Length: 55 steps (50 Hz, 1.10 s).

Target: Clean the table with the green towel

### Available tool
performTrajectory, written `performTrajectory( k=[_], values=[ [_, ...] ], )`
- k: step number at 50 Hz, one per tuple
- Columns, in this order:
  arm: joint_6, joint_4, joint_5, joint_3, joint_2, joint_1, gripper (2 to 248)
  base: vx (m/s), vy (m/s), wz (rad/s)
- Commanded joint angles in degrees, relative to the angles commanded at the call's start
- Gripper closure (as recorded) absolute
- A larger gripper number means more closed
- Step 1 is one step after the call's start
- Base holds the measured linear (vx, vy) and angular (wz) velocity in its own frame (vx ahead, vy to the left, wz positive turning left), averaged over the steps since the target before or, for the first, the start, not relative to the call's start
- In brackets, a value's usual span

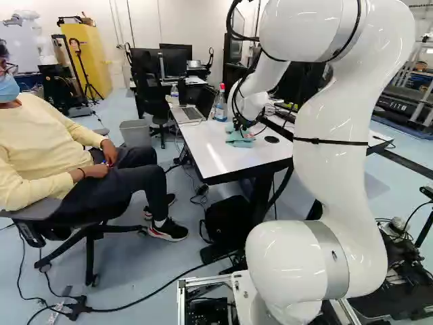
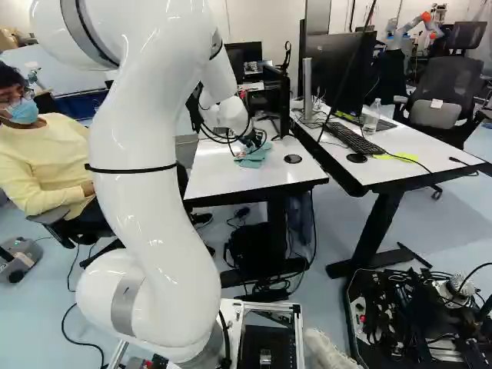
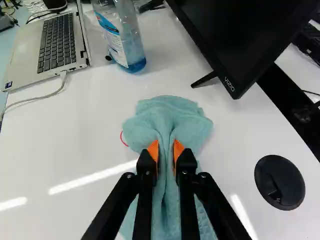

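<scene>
Well, the towel lay inside the counter's edges, room around it, the pincer clenched narrowly on its fold

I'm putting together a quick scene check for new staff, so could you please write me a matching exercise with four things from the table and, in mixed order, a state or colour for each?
Things:
1. Towel
2. Laptop
3. Bottle
4. Round disc

States or colours:
A. Contains blue liquid
B. Black, on the tabletop
C. Pinched between the fingers
D. Open, keyboard showing

Right pairs: 1-C, 2-D, 3-A, 4-B
</scene>
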<state>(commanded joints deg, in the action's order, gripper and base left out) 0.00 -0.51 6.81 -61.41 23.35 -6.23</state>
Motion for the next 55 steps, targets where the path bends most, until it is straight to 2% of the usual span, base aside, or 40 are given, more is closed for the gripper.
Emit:
performTrajectory(
  k=[55],
  values=[
    [0.0,0.0,-6.3,0.0,0.0,0.0,196,0.0,0.0,0.0]
  ],
)
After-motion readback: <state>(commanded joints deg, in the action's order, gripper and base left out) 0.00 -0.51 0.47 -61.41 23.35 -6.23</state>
